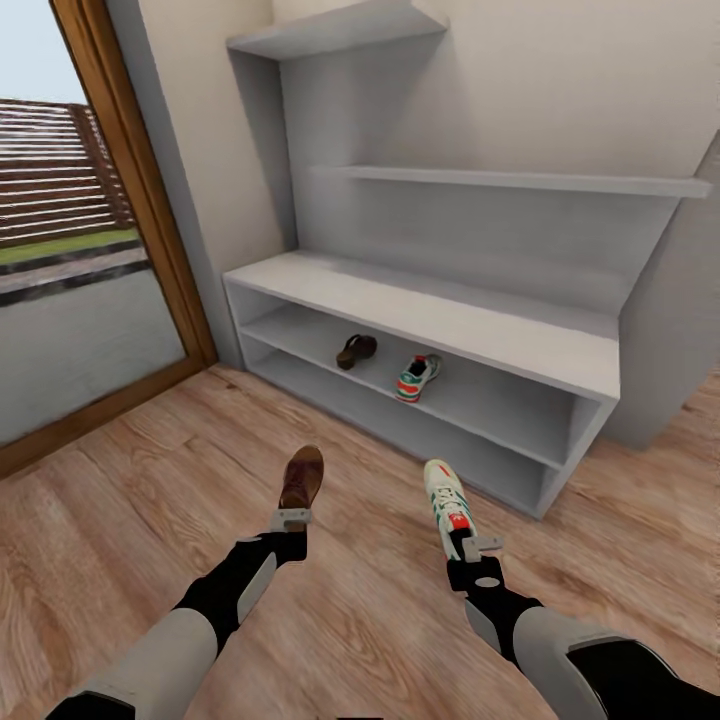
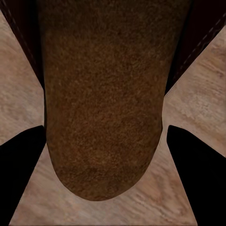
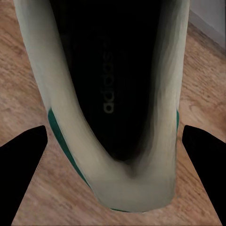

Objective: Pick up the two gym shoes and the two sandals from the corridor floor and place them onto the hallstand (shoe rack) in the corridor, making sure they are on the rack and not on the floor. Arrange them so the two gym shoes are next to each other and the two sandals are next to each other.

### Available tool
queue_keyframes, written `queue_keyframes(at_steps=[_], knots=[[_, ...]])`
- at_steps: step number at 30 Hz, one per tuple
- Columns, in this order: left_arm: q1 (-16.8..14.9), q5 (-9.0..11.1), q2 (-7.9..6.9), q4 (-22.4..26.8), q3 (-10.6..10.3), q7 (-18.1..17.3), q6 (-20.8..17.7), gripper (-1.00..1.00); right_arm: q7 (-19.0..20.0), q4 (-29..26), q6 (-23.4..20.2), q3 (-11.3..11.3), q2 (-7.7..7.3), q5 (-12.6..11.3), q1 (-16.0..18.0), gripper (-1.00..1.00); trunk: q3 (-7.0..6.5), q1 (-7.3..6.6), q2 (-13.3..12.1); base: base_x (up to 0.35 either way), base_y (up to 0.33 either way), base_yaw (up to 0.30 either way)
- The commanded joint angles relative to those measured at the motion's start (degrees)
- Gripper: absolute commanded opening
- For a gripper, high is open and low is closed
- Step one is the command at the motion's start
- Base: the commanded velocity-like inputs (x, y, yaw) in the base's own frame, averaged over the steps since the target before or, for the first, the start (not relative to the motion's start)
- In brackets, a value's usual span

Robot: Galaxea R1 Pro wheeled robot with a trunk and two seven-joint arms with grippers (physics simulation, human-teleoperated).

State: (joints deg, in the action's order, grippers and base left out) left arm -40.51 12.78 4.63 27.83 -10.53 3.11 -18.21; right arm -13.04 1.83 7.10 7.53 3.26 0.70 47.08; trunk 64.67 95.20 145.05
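Gym shoe (image 1: 445, 505), white with green stripes, held beside brown sandal (image 1: 301, 478).

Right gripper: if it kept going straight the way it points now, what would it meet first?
The right gripper holds a gym shoe pointing toward the shoe rack. Going straight on, the shoe would probably meet the wooden floor below it first; depth is uncertain.
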Motion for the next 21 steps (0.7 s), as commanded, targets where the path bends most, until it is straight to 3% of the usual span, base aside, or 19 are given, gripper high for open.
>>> queue_keyframes(at_steps=[1,12,21], knots=[[0.0,0.6,-0.06,0.1,-0.4,0.3,-0.2,-1.0,-0.3,0.2,0.2,0.4,0.05,0.1,0.1,-1.0,0.07,0.0,0.0,0.162,0.307,-0.3],[0.0,0.6,-0.06,0.1,-0.3,0.3,-0.2,-1.0,-0.3,0.2,0.2,0.4,0.04,0.1,0.1,-1.0,0.32,0.0,0.0,0.145,0.313,-0.3],[0.0,0.6,-0.06,0.2,-0.3,0.3,-0.2,-1.0,-0.3,0.2,0.2,0.4,0.06,0.1,0.1,-1.0,0.5,0.0,0.0,0.032,0.325,-0.3]])
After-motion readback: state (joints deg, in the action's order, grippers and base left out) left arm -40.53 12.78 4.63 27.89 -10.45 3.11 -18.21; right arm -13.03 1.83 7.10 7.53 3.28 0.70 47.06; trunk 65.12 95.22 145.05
